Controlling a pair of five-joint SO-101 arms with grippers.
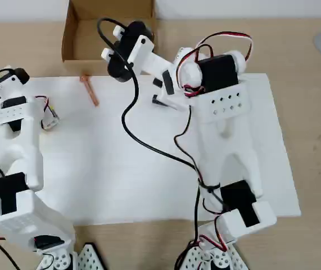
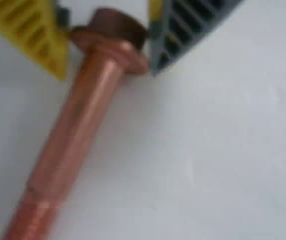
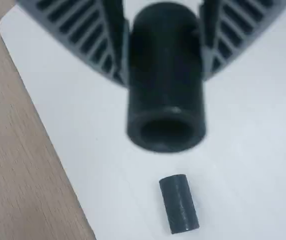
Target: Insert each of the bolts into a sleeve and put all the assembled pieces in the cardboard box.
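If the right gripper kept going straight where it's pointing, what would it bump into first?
Probably the loose sleeve lying on the white sheet just ahead. The right gripper is shut on the held sleeve, whose open end would likely touch first, though depth is hard to judge.

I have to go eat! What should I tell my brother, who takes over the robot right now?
Left gripper: shut on a copper bolt at its head, over the white sheet.
Right gripper: shut on a black sleeve; a second sleeve lies loose on the sheet.
A second bolt lies near the cardboard box.
Done: nothing visibly joined.
Left: bolts into sleeves, then all into the box.
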